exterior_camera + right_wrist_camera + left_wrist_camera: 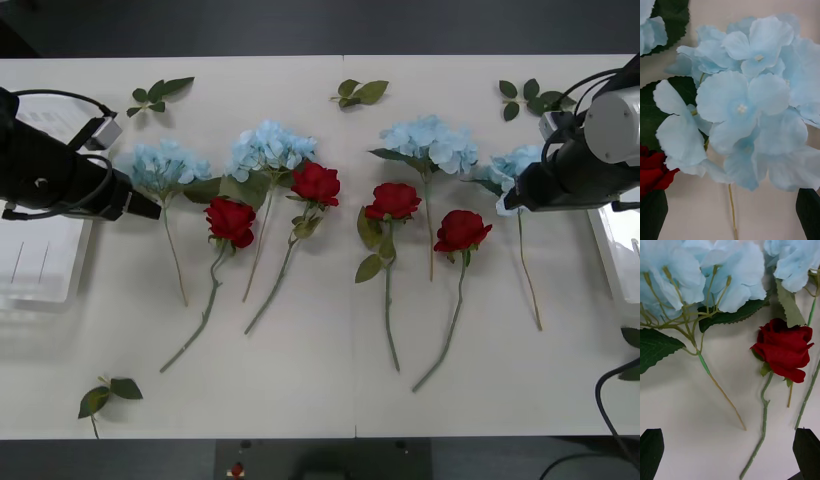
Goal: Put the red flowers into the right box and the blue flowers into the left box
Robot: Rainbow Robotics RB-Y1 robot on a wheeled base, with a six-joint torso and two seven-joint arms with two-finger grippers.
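No readable writing or brand shows on any of the things.

The left hand [150, 208] reaches in from the left edge of the table [320, 390], low and pointing toward the middle, just beside the leftmost of the blue flowers [165, 165]. Its black fingers [651, 450] stand wide apart and hold nothing; between them lie bare table, a thin blue-flower stem and a rose stem.

The right hand [507, 203] comes in from the right edge and points toward the middle, at the rightmost blue head [515, 165]. Its fingers [808, 213] are also spread, one on each side of that flower's stem, and they grip nothing.

Four blue heads lie in a row across the far half of the table, and the four red flowers [316, 183] lie between and a little nearer than them, all stems pointing toward the robot.

The left box [35, 265] sits at the left edge, partly under the left arm. The right box [618, 250] is at the right edge. Some leaf sprigs [160, 93] are scattered around.
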